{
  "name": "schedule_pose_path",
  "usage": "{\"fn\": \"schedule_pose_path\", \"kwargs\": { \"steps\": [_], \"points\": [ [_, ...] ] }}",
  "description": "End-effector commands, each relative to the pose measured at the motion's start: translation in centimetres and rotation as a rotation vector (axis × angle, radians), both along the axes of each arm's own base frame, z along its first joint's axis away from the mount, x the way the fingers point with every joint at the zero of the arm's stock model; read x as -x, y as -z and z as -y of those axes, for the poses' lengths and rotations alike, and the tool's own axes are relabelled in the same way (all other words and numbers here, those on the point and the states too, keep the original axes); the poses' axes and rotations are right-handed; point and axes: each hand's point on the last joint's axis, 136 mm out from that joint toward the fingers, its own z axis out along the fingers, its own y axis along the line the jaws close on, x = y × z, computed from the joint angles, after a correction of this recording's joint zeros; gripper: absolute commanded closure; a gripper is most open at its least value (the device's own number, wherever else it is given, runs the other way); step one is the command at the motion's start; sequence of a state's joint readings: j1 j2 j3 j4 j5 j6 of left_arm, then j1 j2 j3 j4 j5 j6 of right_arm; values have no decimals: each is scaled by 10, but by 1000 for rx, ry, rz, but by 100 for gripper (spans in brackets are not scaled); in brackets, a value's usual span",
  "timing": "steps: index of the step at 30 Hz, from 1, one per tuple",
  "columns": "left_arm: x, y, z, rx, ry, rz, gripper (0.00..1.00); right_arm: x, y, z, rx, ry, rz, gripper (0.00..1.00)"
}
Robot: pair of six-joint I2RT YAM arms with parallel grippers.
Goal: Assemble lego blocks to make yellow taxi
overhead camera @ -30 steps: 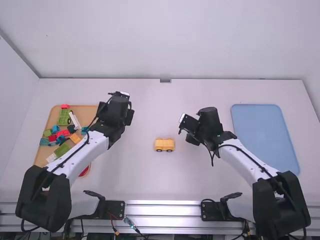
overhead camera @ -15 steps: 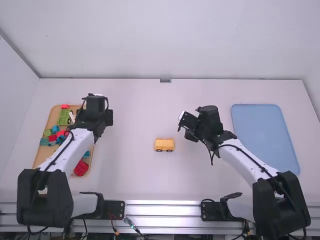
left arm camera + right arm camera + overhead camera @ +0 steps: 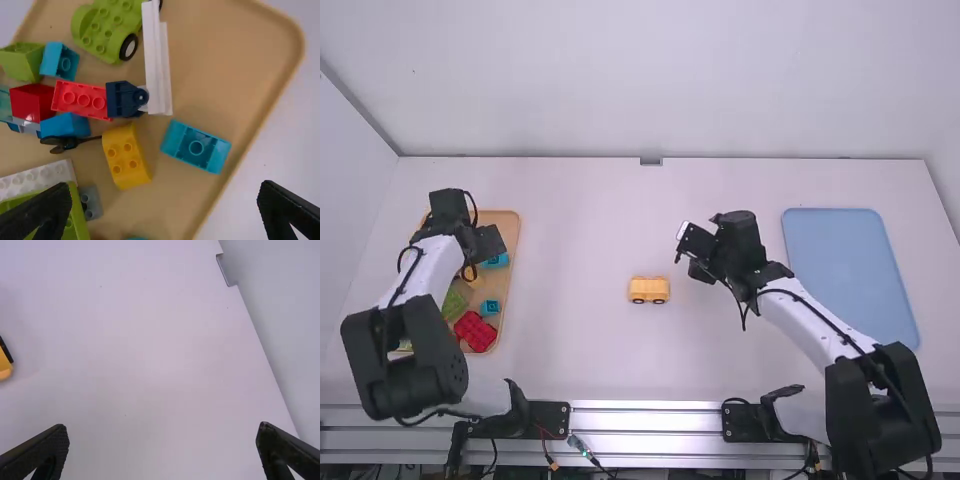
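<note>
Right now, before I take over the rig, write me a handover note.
Left hand: open, holding nothing, over the tan tray of loose plastic blocks.
Right hand: open, holding nothing, off to the right of the small yellow toy car body with dark wheels.
Job's things: the car body stands on the white table between the arms; a yellow plastic block with four studs lies in the tan tray.
Done: yellow body on its wheels.
Left: probably fetch the yellow block and press it on top, if the taxi needs it.
</note>
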State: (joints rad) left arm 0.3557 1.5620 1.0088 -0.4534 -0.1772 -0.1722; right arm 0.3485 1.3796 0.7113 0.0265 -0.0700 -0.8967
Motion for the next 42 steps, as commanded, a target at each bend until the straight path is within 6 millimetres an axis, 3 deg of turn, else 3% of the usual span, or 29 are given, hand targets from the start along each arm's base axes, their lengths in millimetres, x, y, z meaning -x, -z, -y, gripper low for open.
{"fn": "schedule_pose_path", "kwargs": {
  "steps": [1,6,11,14,19,24,28,31,38,42],
  "points": [
    [-7,8,-6,10,-29,-47,1,1,-4,-2,-17,-10,8,1],
    [-16,29,-9,46,-44,-140,1,2,-4,-2,-16,-10,5,1],
    [-26,31,-7,114,-169,-65,1,1,-4,-1,-15,-7,10,1],
    [-20,29,-17,55,-198,-85,1,-3,-7,1,-6,9,31,1],
    [-10,31,-16,53,-214,-123,1,-3,-6,3,3,16,29,1],
    [2,35,-27,131,-293,-116,1,-2,-5,3,21,0,31,1],
    [1,40,-26,230,-250,-96,1,-2,-5,3,21,-1,31,1],
    [7,49,-34,271,-271,-100,7,-2,-5,3,21,-2,31,1],
    [5,58,-31,281,-258,-117,19,-2,-5,3,19,-4,30,1],
    [4,58,-34,280,-268,-107,33,-2,-5,3,19,-3,30,1]
  ]
}}
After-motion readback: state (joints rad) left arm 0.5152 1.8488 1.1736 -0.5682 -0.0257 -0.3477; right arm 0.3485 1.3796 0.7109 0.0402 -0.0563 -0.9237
